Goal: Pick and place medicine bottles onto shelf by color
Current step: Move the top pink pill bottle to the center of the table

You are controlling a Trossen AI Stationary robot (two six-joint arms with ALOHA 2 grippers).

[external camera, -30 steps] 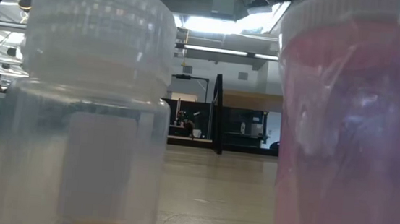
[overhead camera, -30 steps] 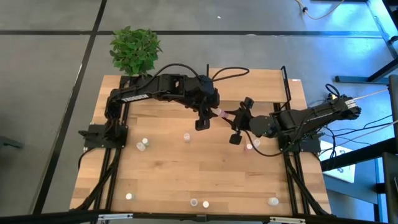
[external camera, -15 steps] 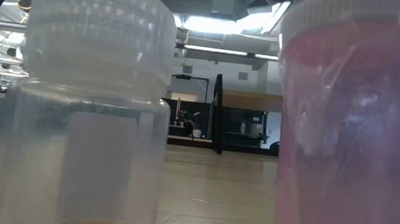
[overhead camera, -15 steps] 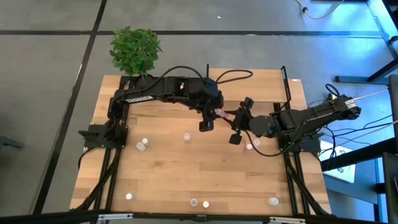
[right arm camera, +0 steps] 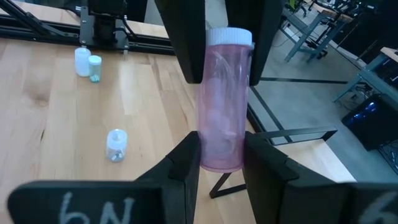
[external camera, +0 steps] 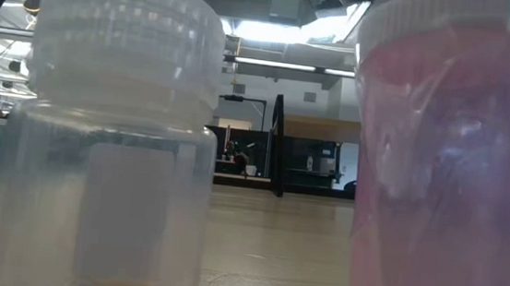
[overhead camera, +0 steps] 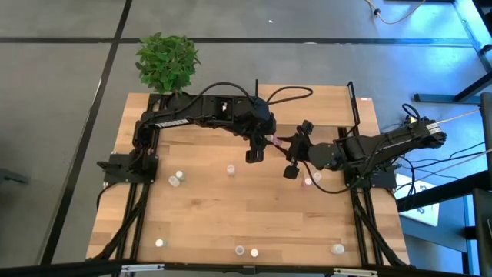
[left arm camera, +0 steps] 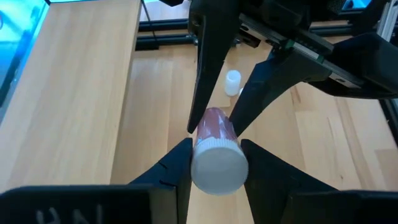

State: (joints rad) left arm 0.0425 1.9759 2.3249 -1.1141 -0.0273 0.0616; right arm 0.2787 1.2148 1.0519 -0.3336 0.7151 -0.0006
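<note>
A pink translucent bottle [overhead camera: 270, 140] with a white cap hangs above the middle of the table between my two grippers. My left gripper [overhead camera: 264, 143] comes from the table's left and is shut on its cap end [left arm camera: 216, 163]. My right gripper [overhead camera: 281, 145] comes from the right and is shut on its bottom end [right arm camera: 221, 155]. Several small bottles stand on their bases on the tabletop, among them one [overhead camera: 231, 168] near the middle and a pair [overhead camera: 177, 178] at the left. The light-wood shelf [overhead camera: 327, 108] with black posts is at the far right. My left gripper pinches the bottle's white cap [left arm camera: 217, 149] between its two fingers. The fingers come down at a slant from the table's left and lie along the bottle. The bottle is lifted clear and lies level, cap toward my left arm. My right gripper pinches the bottle's pink body near its bottom end [right arm camera: 221, 146] between its two fingers. The fingers come level from the table's right and lie along the bottle. The bottle reaches away from them, clear of the table.
A white-capped clear bottle [external camera: 112, 140] and a pink bottle [external camera: 447, 169] stand right before the low camera at the near edge [overhead camera: 246, 251]. More bottles stand at the near left [overhead camera: 160, 242], near right [overhead camera: 337, 248] and by the right arm [overhead camera: 313, 178]. A green plant [overhead camera: 165, 60] is at the far left.
My left gripper has gone a little toward the table's right edge, closer to my right gripper and the pink bottle. My right gripper and the bottle have kept still.
</note>
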